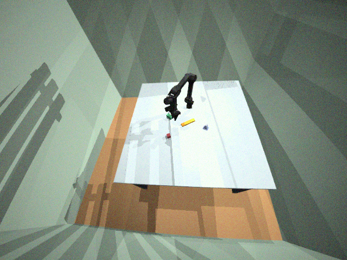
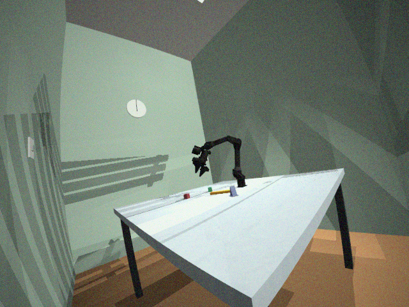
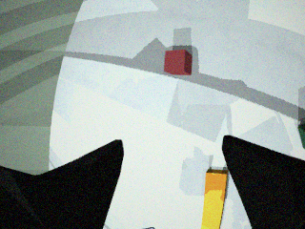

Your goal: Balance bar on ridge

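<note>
The black six-joint WidowX arm (image 1: 182, 84) (image 2: 218, 142) stands bent in an arch. In the exterior view, its upper arm (image 1: 190, 89) (image 2: 237, 157) rises toward 12 o'clock from the base (image 1: 188, 105) (image 2: 241, 183) to a sharply bent elbow (image 1: 191, 77) (image 2: 235, 141); beyond that, the forearm slopes slightly below 9 o'clock.

The wrist (image 1: 175, 91) (image 2: 208, 145) folds downward, aiming the parallel-jaw gripper (image 1: 175, 116) (image 2: 198, 173) (image 3: 173, 145) between 6 and 7 o'clock. Its tapered fingers stand well apart — nothing gripped — entering the wrist view from 8 and 4 o'clock. From above, the gripper sits toward 8 o'clock from the base.
</note>
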Robot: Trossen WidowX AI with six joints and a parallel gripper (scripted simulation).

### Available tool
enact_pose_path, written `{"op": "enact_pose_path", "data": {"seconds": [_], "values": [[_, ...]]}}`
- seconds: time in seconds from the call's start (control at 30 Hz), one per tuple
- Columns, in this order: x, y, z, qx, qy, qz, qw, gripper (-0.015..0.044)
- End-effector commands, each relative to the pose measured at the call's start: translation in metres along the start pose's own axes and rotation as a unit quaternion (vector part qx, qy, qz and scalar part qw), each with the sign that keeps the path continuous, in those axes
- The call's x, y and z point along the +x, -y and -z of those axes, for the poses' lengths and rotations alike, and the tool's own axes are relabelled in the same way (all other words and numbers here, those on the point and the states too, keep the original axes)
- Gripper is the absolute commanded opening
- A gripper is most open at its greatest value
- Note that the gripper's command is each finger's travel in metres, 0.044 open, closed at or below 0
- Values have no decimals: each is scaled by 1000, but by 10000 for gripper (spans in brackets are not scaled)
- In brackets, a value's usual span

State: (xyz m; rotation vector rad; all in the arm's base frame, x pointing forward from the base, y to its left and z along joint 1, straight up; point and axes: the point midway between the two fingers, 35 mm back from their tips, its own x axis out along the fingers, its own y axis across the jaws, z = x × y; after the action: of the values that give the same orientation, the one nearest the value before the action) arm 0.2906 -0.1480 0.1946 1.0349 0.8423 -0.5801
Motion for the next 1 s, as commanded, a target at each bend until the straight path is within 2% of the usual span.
{"op": "enact_pose_path", "data": {"seconds": [0.0,0.53,0.83,0.97], "values": [[12,2,20,6,-30,33,999,315],[36,14,92,-12,-114,164,980,315],[38,25,128,-39,-138,242,960,315],[38,26,130,-42,-139,248,958,315]]}}
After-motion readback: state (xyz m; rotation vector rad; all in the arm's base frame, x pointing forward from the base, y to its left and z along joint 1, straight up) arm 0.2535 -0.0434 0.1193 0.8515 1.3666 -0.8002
